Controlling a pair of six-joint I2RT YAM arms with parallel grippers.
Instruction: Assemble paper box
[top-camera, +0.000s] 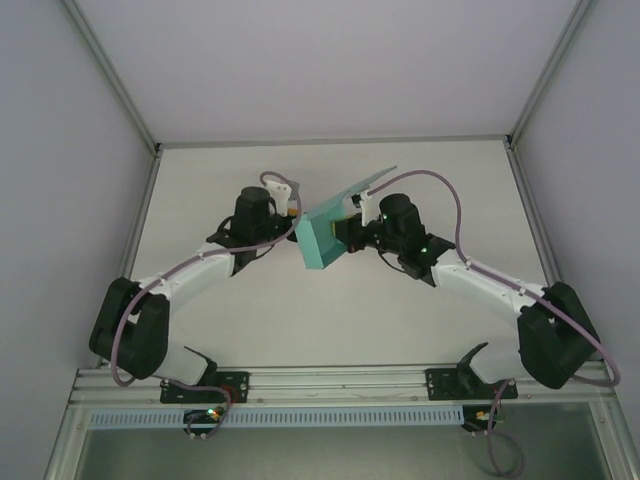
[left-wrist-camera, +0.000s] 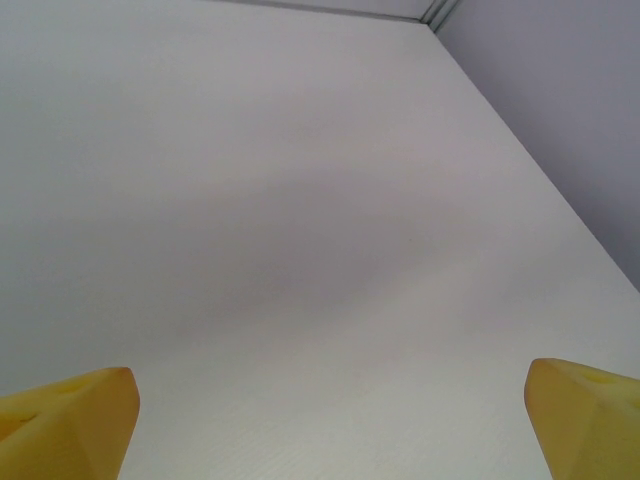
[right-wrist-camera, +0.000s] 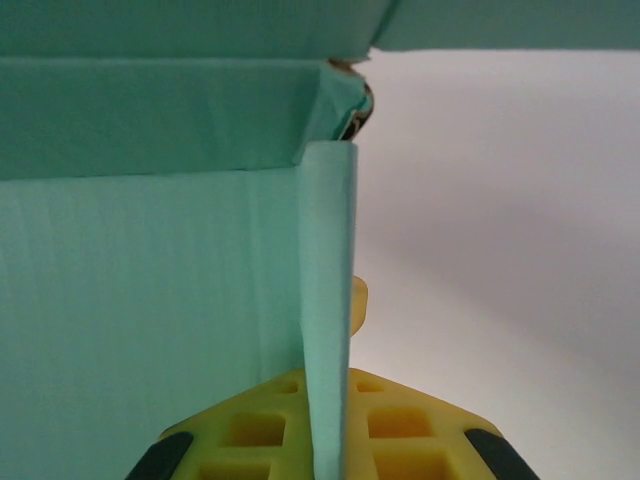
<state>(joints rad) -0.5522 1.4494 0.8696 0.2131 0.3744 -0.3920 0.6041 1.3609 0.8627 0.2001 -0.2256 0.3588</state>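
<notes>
**Top external: box hangs by one wall**

Over the table (top-camera: 330, 330) the half-folded box (top-camera: 322, 243) is raised, one thin wall pinched in the right gripper (right-wrist-camera: 325, 400). Left gripper (top-camera: 291, 204) gapes wide beside it, seemingly not touching; its push could twist the card loose.

We find the paper box (top-camera: 322, 240) over the middle of the table (top-camera: 300, 320), between both grippers. The left gripper (top-camera: 291, 205) is just beside its left side. The right gripper (top-camera: 352, 228) is at its right, with one box wall between its fingers (right-wrist-camera: 400, 420). A flap (top-camera: 372, 182) reaches to the far right.
</notes>
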